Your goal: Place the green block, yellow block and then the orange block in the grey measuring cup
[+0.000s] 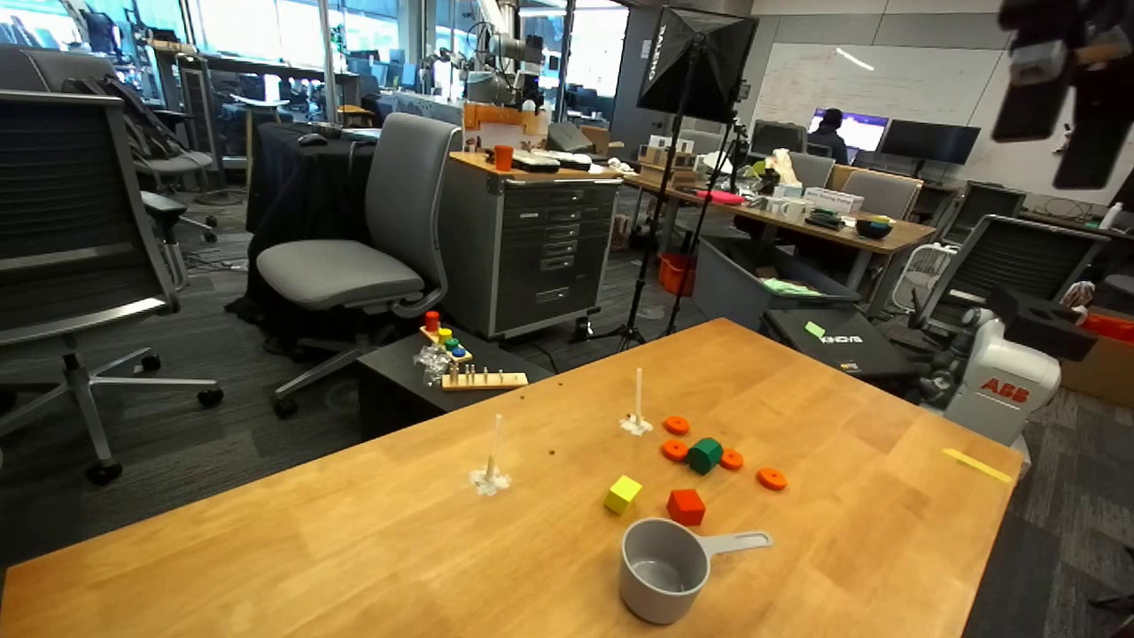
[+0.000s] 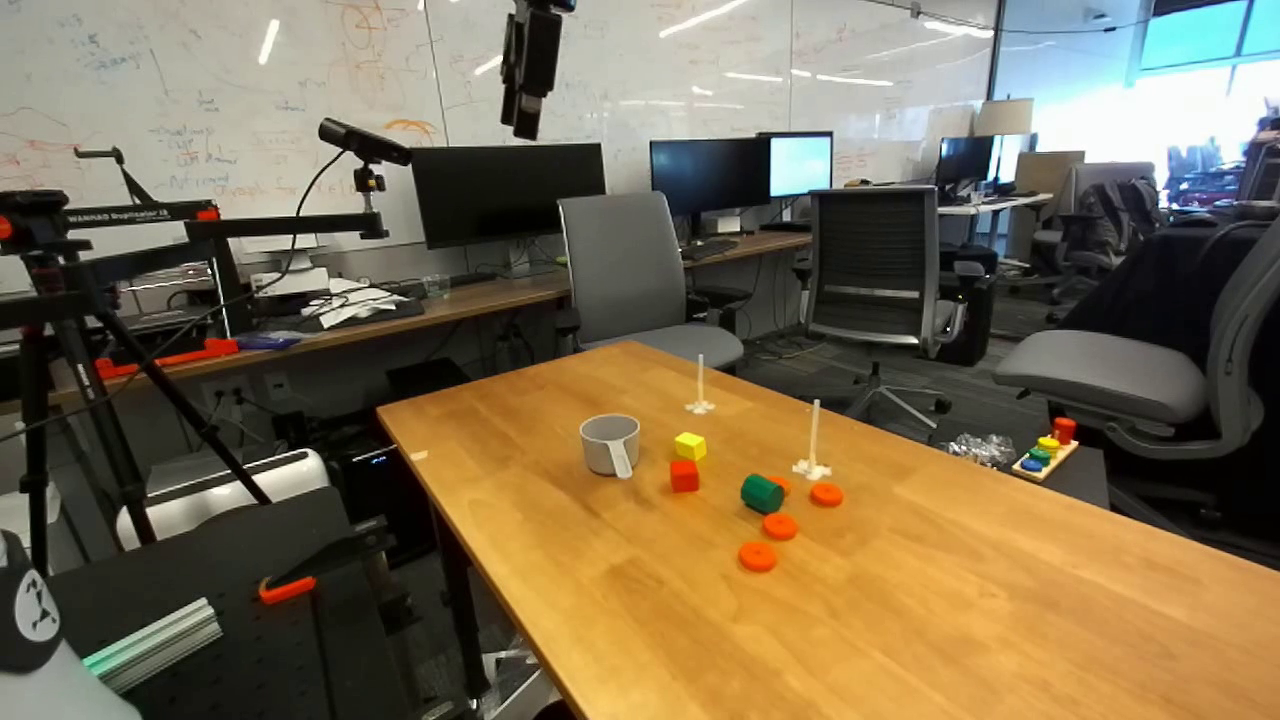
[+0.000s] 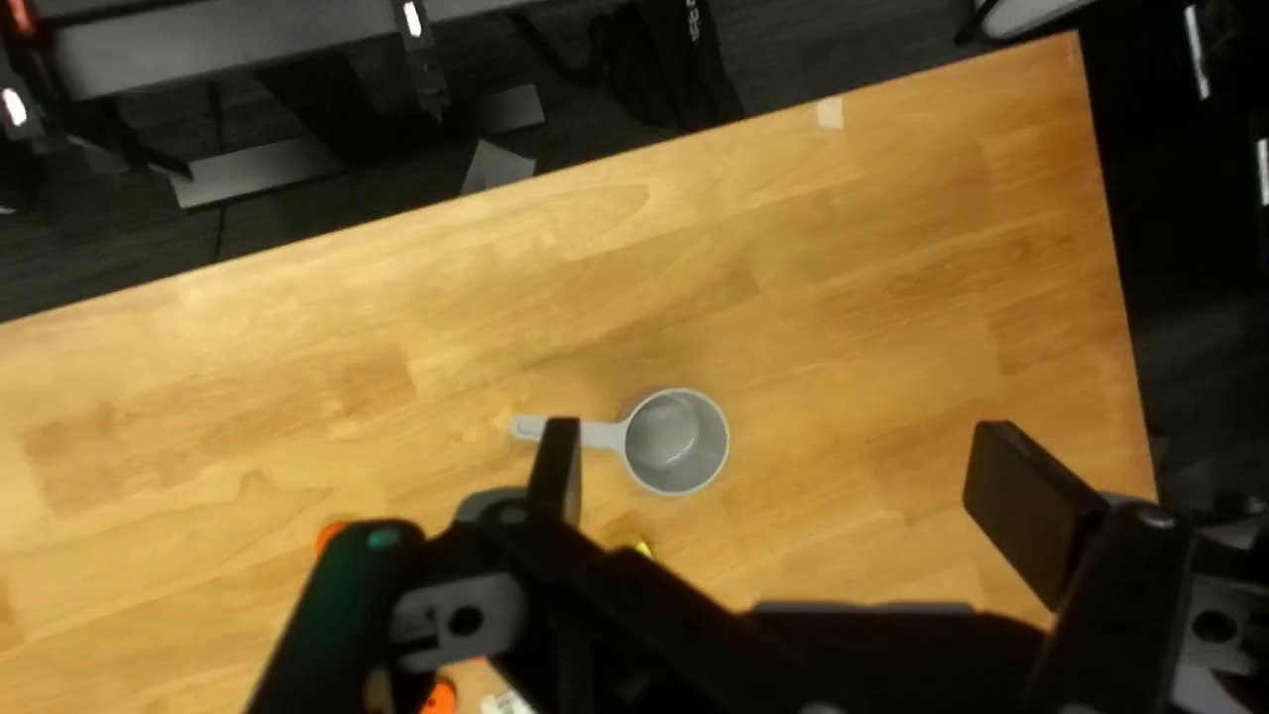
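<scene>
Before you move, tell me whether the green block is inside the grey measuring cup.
No, in an exterior view the green block lies among the orange discs, plainly apart from the grey measuring cup.

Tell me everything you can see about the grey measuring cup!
The grey measuring cup is round and hollow, and looks like plastic. A straight handle with a slot near its tip sticks out at the top. It stands upright on the wooden table, open side up, with nothing inside. The yellow block sits close by, but apart; only the table touches the cup.
</scene>
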`<state>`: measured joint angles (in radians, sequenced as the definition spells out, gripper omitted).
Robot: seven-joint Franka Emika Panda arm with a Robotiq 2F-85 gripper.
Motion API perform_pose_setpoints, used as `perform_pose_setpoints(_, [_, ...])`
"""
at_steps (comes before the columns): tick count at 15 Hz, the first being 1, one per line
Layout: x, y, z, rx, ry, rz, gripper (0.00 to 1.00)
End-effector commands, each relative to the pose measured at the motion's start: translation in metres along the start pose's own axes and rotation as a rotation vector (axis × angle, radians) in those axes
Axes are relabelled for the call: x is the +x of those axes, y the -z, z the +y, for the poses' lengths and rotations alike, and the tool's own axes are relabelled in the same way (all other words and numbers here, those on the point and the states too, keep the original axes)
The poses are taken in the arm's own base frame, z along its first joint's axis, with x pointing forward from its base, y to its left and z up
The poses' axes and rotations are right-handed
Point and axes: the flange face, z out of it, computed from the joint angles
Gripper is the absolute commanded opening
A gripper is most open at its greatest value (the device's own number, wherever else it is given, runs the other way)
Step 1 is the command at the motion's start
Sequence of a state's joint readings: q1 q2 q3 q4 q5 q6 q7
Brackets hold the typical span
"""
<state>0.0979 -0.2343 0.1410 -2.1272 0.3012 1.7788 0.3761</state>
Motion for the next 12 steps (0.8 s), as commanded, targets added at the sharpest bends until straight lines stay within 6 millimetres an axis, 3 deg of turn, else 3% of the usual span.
perform_pose_setpoints(1, [0.058,0.010,-0.002,-0.049,-0.023,0.069,1.00])
perform_pose_setpoints(6, [0.137,-0.009,0.001,-0.177,-0.051,0.087,1.00])
perform_pose_setpoints(10, [0.200,-0.052,0.006,-0.272,-0.120,0.058,1.00])
perform_pose_setpoints(11, [0.209,-0.060,0.005,-0.273,-0.150,0.028,1.00])
perform_pose_setpoints(12, [0.183,-0.055,0.014,-0.239,-0.096,0.053,1.00])
